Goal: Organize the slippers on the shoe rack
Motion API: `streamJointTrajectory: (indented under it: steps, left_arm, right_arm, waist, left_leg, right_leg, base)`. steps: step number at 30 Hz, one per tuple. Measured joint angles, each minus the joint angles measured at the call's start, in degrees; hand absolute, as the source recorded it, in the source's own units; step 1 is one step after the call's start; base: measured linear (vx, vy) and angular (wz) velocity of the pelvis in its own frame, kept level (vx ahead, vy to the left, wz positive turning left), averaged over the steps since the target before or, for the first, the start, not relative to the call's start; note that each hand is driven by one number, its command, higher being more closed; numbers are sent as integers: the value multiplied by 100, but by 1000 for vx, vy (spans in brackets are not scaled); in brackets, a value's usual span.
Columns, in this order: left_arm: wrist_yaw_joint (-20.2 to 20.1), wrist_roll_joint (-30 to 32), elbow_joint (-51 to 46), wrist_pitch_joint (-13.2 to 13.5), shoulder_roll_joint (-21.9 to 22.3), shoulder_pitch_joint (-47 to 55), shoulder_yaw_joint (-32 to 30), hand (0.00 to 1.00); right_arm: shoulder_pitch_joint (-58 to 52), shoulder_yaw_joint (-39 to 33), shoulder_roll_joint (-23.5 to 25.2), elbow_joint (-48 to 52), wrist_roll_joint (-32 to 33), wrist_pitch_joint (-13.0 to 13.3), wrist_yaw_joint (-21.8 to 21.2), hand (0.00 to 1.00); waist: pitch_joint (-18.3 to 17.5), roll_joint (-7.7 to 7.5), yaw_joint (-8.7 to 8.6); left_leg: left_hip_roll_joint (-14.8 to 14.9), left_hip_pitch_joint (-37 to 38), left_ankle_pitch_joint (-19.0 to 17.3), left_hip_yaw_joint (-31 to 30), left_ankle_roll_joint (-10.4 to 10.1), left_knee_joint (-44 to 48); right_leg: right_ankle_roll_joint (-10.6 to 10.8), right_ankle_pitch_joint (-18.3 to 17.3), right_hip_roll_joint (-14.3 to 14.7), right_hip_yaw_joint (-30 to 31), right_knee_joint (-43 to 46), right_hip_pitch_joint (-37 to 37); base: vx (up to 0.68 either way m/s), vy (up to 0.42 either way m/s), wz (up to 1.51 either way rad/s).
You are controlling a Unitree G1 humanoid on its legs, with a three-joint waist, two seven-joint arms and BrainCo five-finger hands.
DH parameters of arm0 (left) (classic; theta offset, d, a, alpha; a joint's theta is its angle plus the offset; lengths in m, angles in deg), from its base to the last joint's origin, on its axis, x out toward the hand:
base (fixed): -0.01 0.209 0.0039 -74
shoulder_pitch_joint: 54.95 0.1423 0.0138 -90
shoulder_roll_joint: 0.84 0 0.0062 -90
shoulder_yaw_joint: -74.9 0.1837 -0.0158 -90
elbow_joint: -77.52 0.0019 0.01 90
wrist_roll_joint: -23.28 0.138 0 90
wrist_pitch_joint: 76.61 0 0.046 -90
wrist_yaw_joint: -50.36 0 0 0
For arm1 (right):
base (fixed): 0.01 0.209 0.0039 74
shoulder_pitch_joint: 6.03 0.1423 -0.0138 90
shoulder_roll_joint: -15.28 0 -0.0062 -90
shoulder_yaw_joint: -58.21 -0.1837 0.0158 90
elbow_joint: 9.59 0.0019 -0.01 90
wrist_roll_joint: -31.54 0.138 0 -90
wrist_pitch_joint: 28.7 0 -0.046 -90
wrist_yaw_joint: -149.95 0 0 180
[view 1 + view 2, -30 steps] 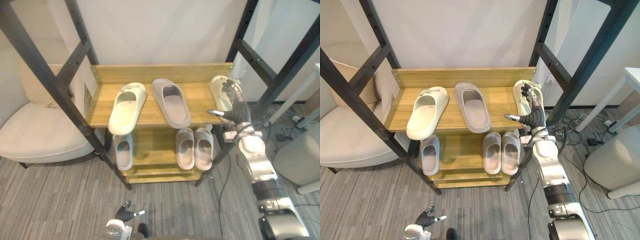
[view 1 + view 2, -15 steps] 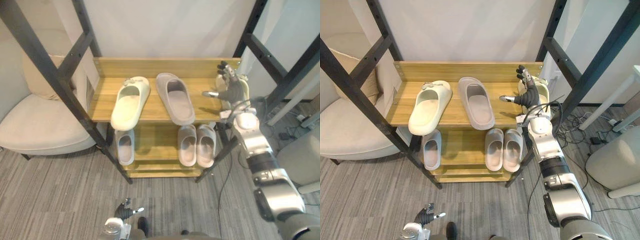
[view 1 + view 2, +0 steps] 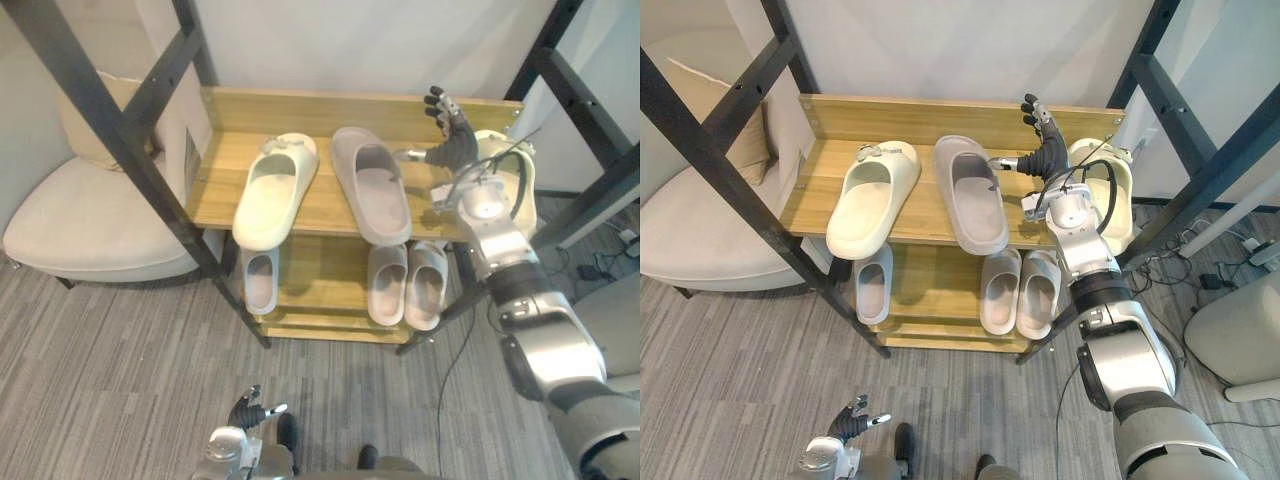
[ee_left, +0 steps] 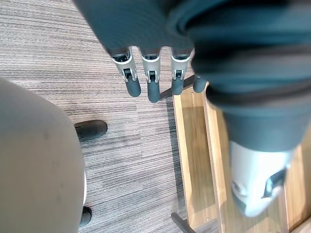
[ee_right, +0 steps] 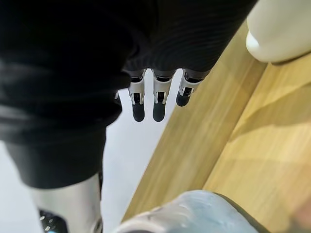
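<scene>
The job is looking partly done. On the lower shelf of the wooden shoe rack (image 3: 930,118), a pale grey slipper pair (image 3: 1020,290) is sitting side by side, with a single pale grey slipper (image 3: 873,292) lying apart at the left. Up top, a cream slipper (image 3: 872,195) is lying angled beside a larger grey slipper (image 3: 970,195), well apart from the second cream slipper (image 3: 1120,200) at the right end. The right hand (image 3: 1045,150) is hovering open and empty between those last two. Pairing the creams is likely what is remaining. The left hand (image 3: 848,425) is hanging low, fingers relaxed.
</scene>
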Motion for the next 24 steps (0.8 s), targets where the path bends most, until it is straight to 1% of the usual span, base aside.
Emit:
streamJointTrajectory:
  steps: [3,5,6,8,11,12,14,17,19,20,24]
  left_arm:
    - [4,-68,-2,12,-13,-52,3,0]
    - [7,-95,-1,35,-21,-87,6,0]
    - [10,-120,-2,55,-23,-89,5,0]
    - [17,-207,-11,63,-36,-110,5,0]
    - [39,-268,9,57,-64,-183,98,0]
    - [40,-273,10,55,-64,-216,101,0]
    - [41,-281,10,55,-64,-234,102,0]
    - [51,-337,25,53,-64,-308,160,0]
    - [63,-394,33,53,-57,-391,212,0]
    - [85,-399,32,54,-57,-433,211,0]
    - [131,-442,35,55,-73,-441,206,0]
  right_arm:
    - [163,54,29,-227,-23,-52,-2,0]
    - [327,247,50,-376,-52,-87,-12,0]
    - [359,250,66,-391,-188,-112,-16,0]
    - [499,249,124,-505,-247,-113,-25,0]
    - [820,408,111,-653,-347,-124,-34,0]
    - [911,444,106,-669,-471,-124,-34,100]
    - [1029,486,104,-803,-490,-125,-33,100]
    - [1110,628,66,-874,-714,-225,-25,100]
    - [1246,647,42,-894,-723,-237,24,100]
    - [1328,644,14,-899,-720,-237,44,100]
    - [1361,648,22,-898,-717,-236,54,100]
  waist:
    - [82,-16,49]
    - [156,-20,59]
    - [164,-19,64]
    - [242,-21,65]
    - [276,-20,69]
    - [291,-13,70]
    - [295,-14,93]
    - [303,-14,196]
    - [315,-15,237]
    - [394,-9,253]
    - [432,-10,315]
  left_leg:
    - [0,-67,18,-12,-6,0]
    - [3,-101,23,-7,-12,1]
    - [10,-152,34,-10,-15,2]
    - [16,-155,38,-7,-17,4]
    - [100,-313,98,-1,-23,36]
    - [139,-380,124,-7,-27,37]
    - [172,-440,160,-20,-22,38]
    - [200,-469,198,-56,-29,36]
    - [222,-644,261,-151,-18,33]
    - [239,-656,297,-160,-16,33]
    - [280,-655,344,-164,-25,26]
  right_leg:
    - [2,7,-5,-37,7,-55]
    - [6,14,-6,-43,8,-93]
    - [4,23,-5,-56,7,-137]
    - [8,38,-6,-69,7,-140]
    - [-32,157,42,-35,4,-309]
    - [-70,233,81,-24,-27,-354]
    - [-92,281,105,-22,-38,-403]
    - [-108,289,143,-16,-41,-417]
    - [-116,283,177,-36,-57,-542]
    - [-132,294,194,-48,-63,-543]
    - [-156,310,235,-56,-61,-533]
  base:
    - [-12,-2,4]
    - [0,0,0]
    - [0,0,0]
    - [0,0,0]
    - [-25,-5,-4]
    - [-48,5,-1]
    - [-63,5,3]
    - [-87,-8,3]
    - [-136,-19,14]
    - [-117,-15,11]
    - [-82,-7,3]
